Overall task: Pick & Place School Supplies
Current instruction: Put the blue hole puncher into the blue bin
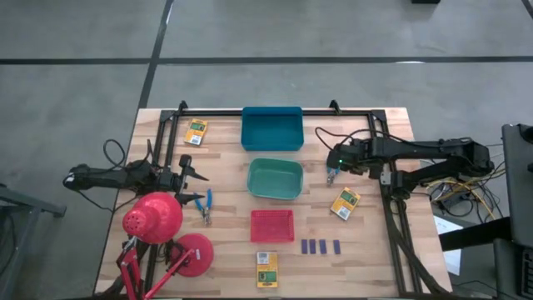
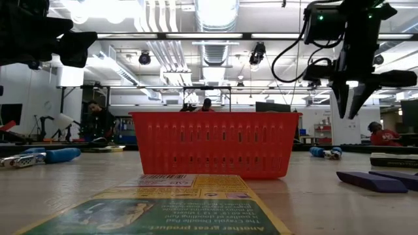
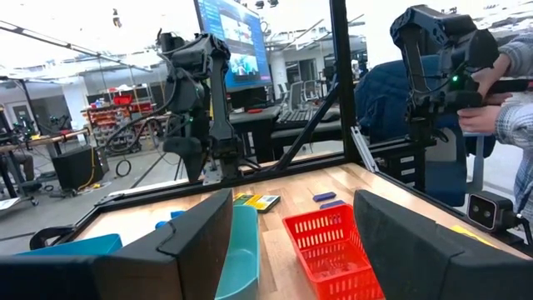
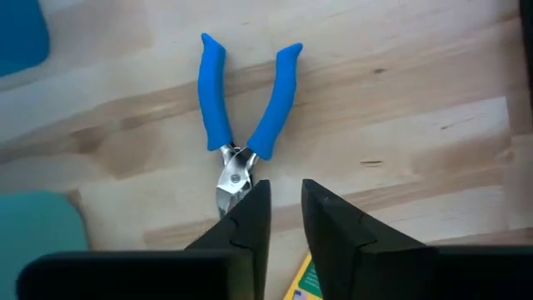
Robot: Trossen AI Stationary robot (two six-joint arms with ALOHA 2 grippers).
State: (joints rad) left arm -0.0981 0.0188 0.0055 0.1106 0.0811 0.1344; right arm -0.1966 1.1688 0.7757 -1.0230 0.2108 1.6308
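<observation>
Near edge of the table (image 1: 229, 258), 6 o'clock: one yellow-and-green box (image 1: 266, 269) lies flat, untouched. Just beyond it, the red tray (image 1: 272, 226) looks empty as far as we can see; the four dark blue-purple blocks (image 1: 321, 247) sit in a row at its 4 o'clock, on the bare wood.

Mid-table: the green tray (image 1: 276, 179), nothing visible inside. At 9 o'clock, blue-handled pliers (image 1: 206, 206) lie beside the red desk lamp (image 1: 153, 217); the left gripper (image 1: 190, 172) waits there, jaws wide, holding nothing.

At 3 o'clock, a second box (image 1: 346, 203) rests tilted on the wood. The right gripper (image 4: 285, 218) hangs just over the second pair of pliers (image 4: 243, 108), fingers a narrow gap apart, nothing between them. The pliers lie flat on the table, handles spread.

Far side: the blue tray (image 1: 271, 128) at 12 o'clock, a third box (image 1: 196, 132) at 10 o'clock.

Our judgement: no supply is in any tray we can see, so nearly all the sorting remains.

Hard to make out: the plier jaws' tip hides behind the right fingers, and we cannot tell whether the fingers touch it.
</observation>
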